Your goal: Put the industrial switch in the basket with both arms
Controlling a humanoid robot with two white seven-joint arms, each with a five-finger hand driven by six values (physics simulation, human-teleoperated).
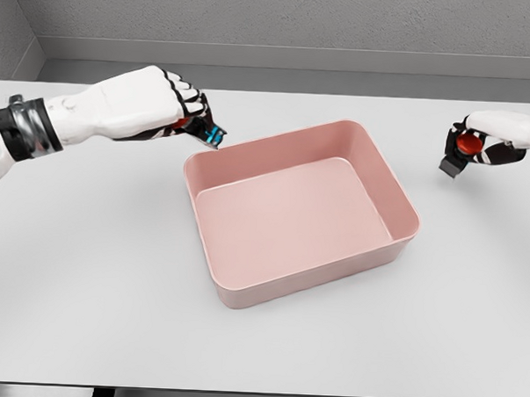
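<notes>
Pink basket: it sits in the middle of the white table. Nothing is in it yet.
Left hand: it comes in from the left. Its fingers are curled around a small switch with a red part and a blue-tipped end. That end pokes out just beside the basket's back left corner.
Right hand: it is well away from the basket, near the right edge. It grips a second switch with a red button.
Risk on the left: the switch could bump the rim and slip out onto the table.
Risk on the right: the switch has far to go. A weak grip could drop it early.
</notes>
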